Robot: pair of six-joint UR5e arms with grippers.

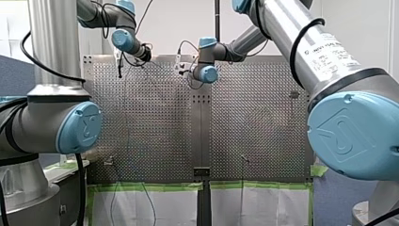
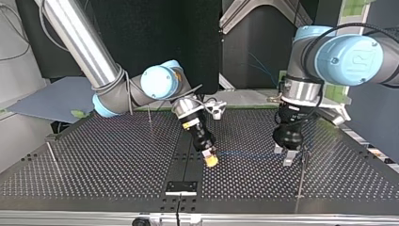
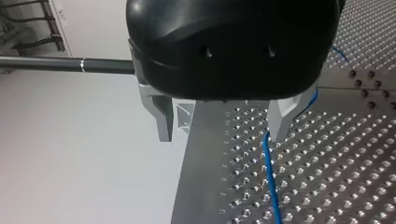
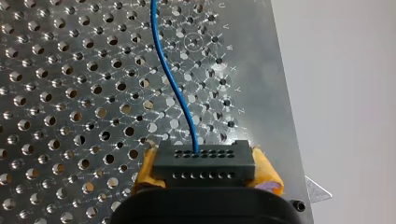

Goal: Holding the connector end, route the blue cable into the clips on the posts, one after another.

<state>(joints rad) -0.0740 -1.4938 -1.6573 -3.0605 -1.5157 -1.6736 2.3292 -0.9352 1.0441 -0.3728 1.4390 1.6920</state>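
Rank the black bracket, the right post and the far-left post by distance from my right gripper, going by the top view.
1. black bracket, close to my right gripper, toward the camera.
2. right post, at the view's right, beside my left gripper.
3. far-left post, by the table's left edge.

The cable [image 4: 173,88] is blue. The connector [image 4: 204,163] is black, with two rows of small holes. My right gripper [image 4: 205,169] has yellow pads [image 4: 267,171]; my left gripper [image 3: 224,125] is black with grey metal fingers [image 3: 281,122]. The table [image 4: 56,93] is silver, dotted all over with holes. The arms' joint caps [image 2: 160,81] are light blue. The tape [image 1: 150,186] along the table's edge is green.
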